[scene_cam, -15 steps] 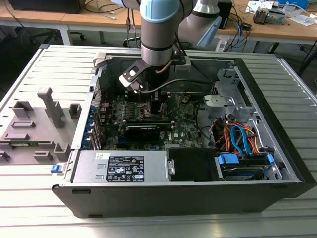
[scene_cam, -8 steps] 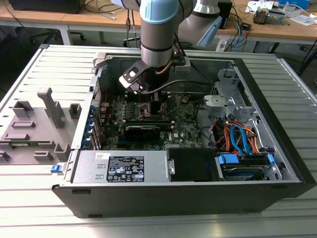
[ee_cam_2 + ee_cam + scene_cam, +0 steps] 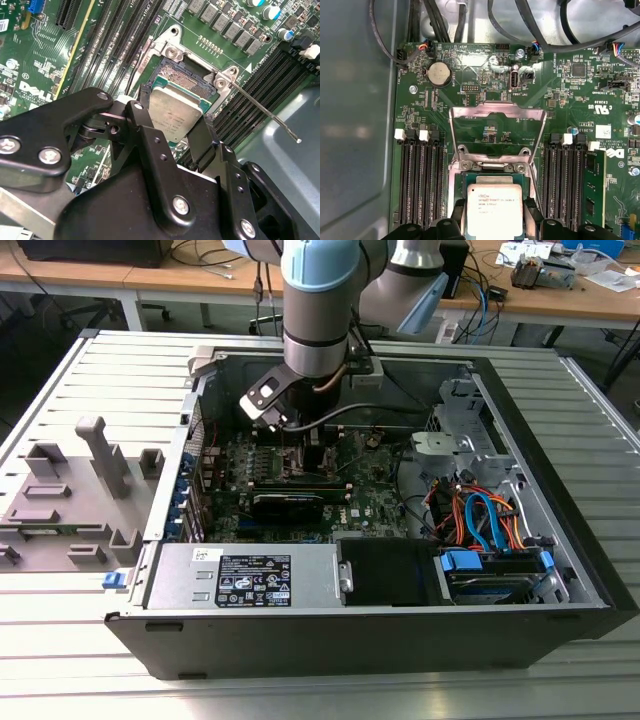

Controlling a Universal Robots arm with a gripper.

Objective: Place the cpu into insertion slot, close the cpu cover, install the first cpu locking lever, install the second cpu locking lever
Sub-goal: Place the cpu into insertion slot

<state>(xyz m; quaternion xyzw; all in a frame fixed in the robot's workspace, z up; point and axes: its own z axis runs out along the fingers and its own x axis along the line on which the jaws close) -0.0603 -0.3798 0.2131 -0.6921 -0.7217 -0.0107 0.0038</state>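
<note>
One step of four in hand, by judgement: seating the cpu (image 3: 175, 112) in the socket (image 3: 192, 80). Working inside the open computer case (image 3: 330, 645) lying on the tabletop (image 3: 70, 660), reaching down over the motherboard (image 3: 370, 485).

Gripping the cpu (image 3: 494, 209) with the tool (image 3: 494, 215), clenched on two opposite edges of the chip. Holding it over the socket, with a strip of contacts showing along the edge farthest from the cover hinge. Not possible to tell whether resting in place or hanging just above.

Leaving the cpu cover (image 3: 495, 111) swung back beyond the socket, window open. Leaving one locking lever (image 3: 265, 114) lying out to the side, apparently unlatched.

For a clean seating:
- Keeping the chip level and square to the socket walls.
- Descending straight, never sliding across the contacts.
- Applying no pressing force, and letting the chip settle under its own weight.
- Keeping the fingers (image 3: 150, 135) clear of the memory slots (image 3: 420, 185) flanking the socket.
- Avoiding contact with the open cover.
</note>
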